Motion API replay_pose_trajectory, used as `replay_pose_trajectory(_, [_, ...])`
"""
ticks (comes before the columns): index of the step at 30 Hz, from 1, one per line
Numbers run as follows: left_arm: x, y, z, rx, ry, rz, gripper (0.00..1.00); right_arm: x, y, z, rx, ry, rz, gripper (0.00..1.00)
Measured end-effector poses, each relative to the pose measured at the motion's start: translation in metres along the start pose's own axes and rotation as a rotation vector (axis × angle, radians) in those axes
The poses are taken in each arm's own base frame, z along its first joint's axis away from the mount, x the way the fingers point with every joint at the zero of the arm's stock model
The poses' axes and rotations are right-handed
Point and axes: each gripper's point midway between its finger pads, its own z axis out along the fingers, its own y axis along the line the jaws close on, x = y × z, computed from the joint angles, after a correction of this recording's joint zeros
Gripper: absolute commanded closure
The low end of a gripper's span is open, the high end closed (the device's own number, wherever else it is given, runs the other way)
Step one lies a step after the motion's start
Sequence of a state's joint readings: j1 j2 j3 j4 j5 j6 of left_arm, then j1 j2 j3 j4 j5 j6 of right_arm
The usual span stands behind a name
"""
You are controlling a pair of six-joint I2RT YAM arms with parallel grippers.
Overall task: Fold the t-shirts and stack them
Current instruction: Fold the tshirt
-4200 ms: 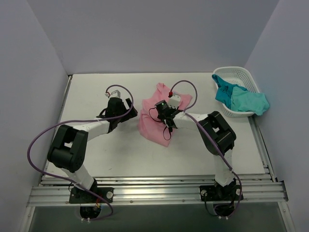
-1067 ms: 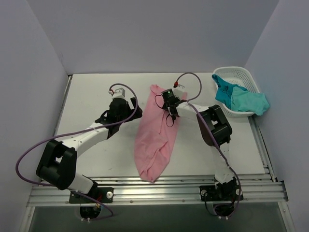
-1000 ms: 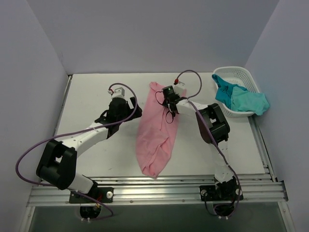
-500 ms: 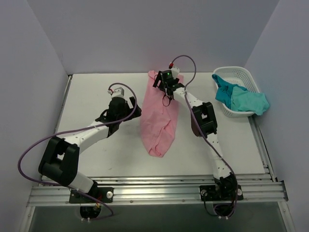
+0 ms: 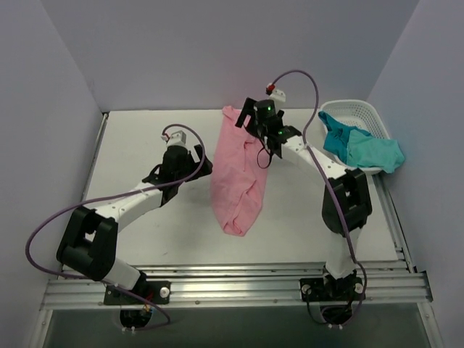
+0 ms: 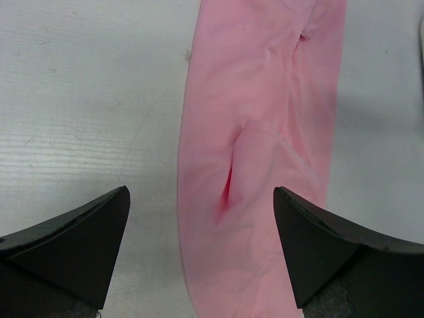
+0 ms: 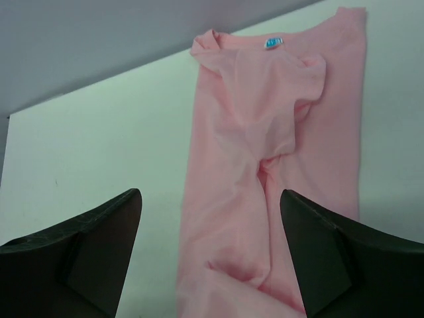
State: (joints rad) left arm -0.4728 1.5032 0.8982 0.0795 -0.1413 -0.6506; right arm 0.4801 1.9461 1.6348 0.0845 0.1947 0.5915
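Pink t-shirt (image 5: 239, 174): a long narrow strip on the table, left of the white basket (image 5: 351, 104) and apart from it. Long axis runs far to near, collar at the far end. Right gripper (image 7: 209, 193) hangs above the collar end, jaws wide, empty. Left gripper (image 6: 201, 193) sits just beside mid-strip, on the side away from the basket, fully open, empty.

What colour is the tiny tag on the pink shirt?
Blue. The tag shows best in the right wrist view.
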Motion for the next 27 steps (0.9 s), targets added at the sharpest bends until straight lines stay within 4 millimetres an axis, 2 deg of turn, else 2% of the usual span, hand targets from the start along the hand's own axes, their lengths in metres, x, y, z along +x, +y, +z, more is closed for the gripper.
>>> replay_pose_trajectory(2, [-0.003, -0.002, -0.002, 0.006, -0.007, -0.002, 0.02, 0.007, -0.003, -0.018, -0.005, -0.004, 0.004, 0.19])
replay_pose_trajectory(4, [-0.005, -0.004, -0.005, 0.014, -0.012, -0.004, 0.02, 0.027, -0.014, -0.029, 0.012, 0.029, -0.006, 0.2])
replay_pose_trajectory(9, [-0.011, -0.009, -0.012, 0.035, -0.028, -0.012, 0.02, 0.096, -0.05, -0.035, 0.086, 0.151, -0.048, 0.22])
replay_pose_trajectory(11, [-0.012, -0.011, -0.014, 0.041, -0.031, -0.017, 0.02, 0.114, -0.058, -0.038, 0.107, 0.182, -0.062, 0.23])
replay_pose_trajectory(15, [-0.012, -0.012, -0.015, 0.045, -0.031, -0.022, 0.02, 0.134, -0.053, -0.044, 0.097, 0.204, -0.076, 0.27])
replay_pose_trajectory(20, [-0.008, -0.012, -0.015, 0.044, -0.024, -0.02, 0.02, 0.147, -0.04, -0.045, 0.063, 0.209, -0.075, 0.3])
replay_pose_trajectory(27, [-0.007, -0.013, -0.015, 0.047, -0.021, -0.019, 0.02, 0.174, -0.051, -0.037, 0.082, 0.246, -0.089, 0.31])
